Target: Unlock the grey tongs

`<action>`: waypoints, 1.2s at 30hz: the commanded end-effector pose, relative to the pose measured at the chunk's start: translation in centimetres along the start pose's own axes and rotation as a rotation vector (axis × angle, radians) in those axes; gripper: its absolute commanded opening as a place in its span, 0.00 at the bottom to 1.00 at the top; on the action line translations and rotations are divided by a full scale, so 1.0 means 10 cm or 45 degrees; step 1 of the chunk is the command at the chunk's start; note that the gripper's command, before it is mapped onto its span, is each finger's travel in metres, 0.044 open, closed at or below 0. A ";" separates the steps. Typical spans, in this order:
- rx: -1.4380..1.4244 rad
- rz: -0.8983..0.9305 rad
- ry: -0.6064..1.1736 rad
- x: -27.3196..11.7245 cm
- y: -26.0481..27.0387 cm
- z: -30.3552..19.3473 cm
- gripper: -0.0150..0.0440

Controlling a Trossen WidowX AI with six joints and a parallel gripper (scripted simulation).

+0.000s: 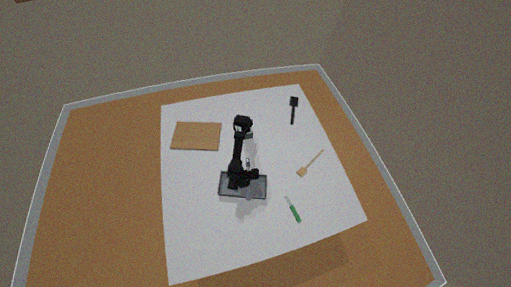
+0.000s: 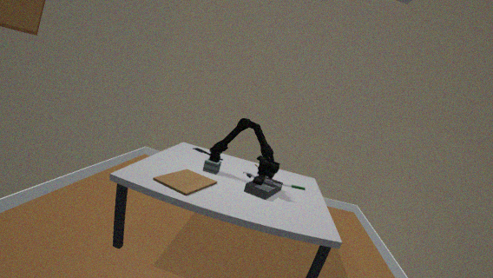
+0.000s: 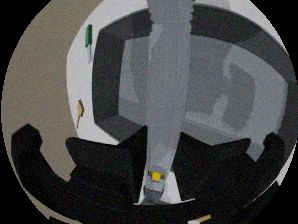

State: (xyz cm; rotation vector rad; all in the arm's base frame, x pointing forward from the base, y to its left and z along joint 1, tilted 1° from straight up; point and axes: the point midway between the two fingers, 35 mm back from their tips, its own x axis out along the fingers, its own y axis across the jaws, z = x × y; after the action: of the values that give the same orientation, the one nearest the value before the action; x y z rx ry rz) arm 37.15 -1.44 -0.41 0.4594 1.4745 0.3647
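The grey tongs (image 3: 170, 85) (image 1: 247, 161) lie crosswise over the roasting tin (image 1: 225, 191) (image 2: 256, 191) (image 3: 106, 85), their arms together. A small yellow part shows near the narrow end in the wrist view. The scalloped end is at the top of that view. My gripper (image 3: 157, 127) (image 2: 259, 180) is shut on the tongs, with one black finger on each side, nearer the narrow end. It is low over the tin, and I cannot tell whether the tongs are lifted off the rim. The wooden board (image 1: 196, 136) (image 2: 186, 182) lies flat on the table, with nothing on it.
A green-handled tool (image 1: 295, 213) (image 2: 298, 188) (image 3: 88, 36) and a wooden tool (image 1: 302, 171) (image 3: 80, 107) lie to the tin's right in the top view. A black spatula (image 1: 294, 102) lies farther back. My arm's base block (image 2: 212, 166) stands beyond the board in the exterior view.
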 end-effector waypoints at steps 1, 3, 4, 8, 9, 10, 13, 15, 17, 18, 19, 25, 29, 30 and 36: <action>-0.003 0.000 -0.006 -0.14 0.08 0.03 0.00; -0.001 0.002 -0.004 -0.32 0.17 0.04 0.00; 0.001 0.004 -0.004 -0.43 0.24 0.03 0.00; 0.004 0.006 -0.002 -0.66 0.37 0.02 0.00; 0.004 0.006 -0.002 -0.66 0.37 0.02 0.00; 0.004 0.006 -0.002 -0.66 0.37 0.02 0.00; 0.004 0.006 -0.002 -0.66 0.37 0.02 0.00; 0.004 0.006 -0.002 -0.66 0.37 0.02 0.00; 0.004 0.006 -0.002 -0.66 0.37 0.02 0.00; 0.004 0.006 -0.002 -0.66 0.37 0.02 0.00; 0.004 0.001 0.000 -0.66 0.37 0.01 0.00; 0.005 -0.150 0.029 -0.61 0.38 -0.01 0.00; 0.006 -0.300 0.041 -0.58 0.40 -0.03 0.00; 0.006 -0.337 0.041 -0.57 0.40 -0.03 0.00; 0.005 -0.560 0.019 -0.57 0.43 -0.03 0.00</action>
State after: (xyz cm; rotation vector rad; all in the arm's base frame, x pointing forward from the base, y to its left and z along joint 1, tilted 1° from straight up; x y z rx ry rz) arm 36.65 -0.67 6.39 0.1775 1.5531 0.0786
